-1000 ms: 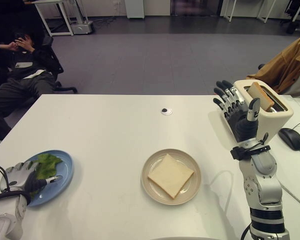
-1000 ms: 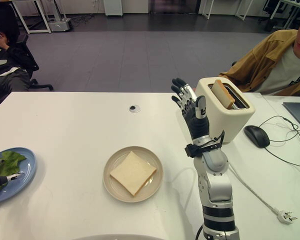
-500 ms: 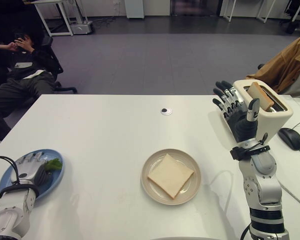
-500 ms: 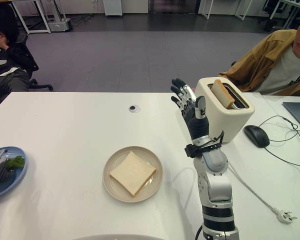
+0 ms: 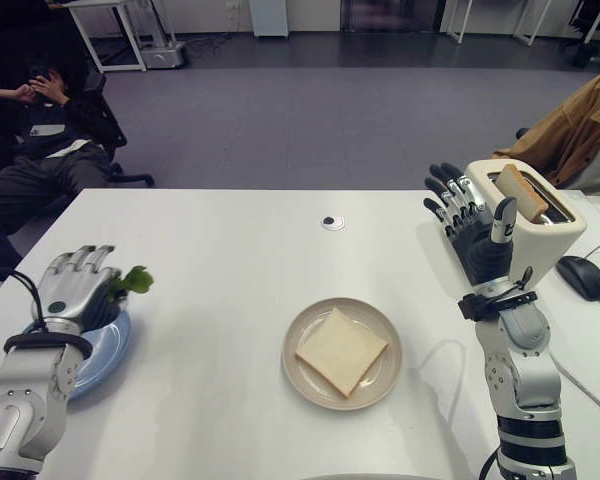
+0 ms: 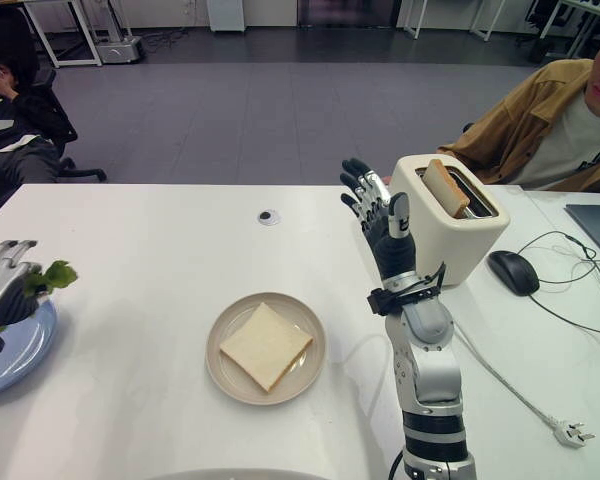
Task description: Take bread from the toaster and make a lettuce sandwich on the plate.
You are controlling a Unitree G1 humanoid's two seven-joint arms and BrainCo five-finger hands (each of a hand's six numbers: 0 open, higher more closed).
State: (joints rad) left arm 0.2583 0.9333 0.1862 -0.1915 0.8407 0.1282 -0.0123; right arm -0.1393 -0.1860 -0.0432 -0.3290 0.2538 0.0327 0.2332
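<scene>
Your left hand, at the frame's left edge, is curled around the lettuce and has lifted it off the blue plate below. Your right hand stays raised at right, fingers spread and empty, just beside the toaster (a slice stands in its slot). More bread lies on the plate at lower centre. The right eye view takes in a laptop at its right edge.

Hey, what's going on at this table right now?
The robot is making a lettuce sandwich. Its left hand holds a lettuce leaf above the blue plate. One bread slice lies on the beige plate. Its right hand is upright and open beside the toaster, where a second slice stands untouched.
</scene>
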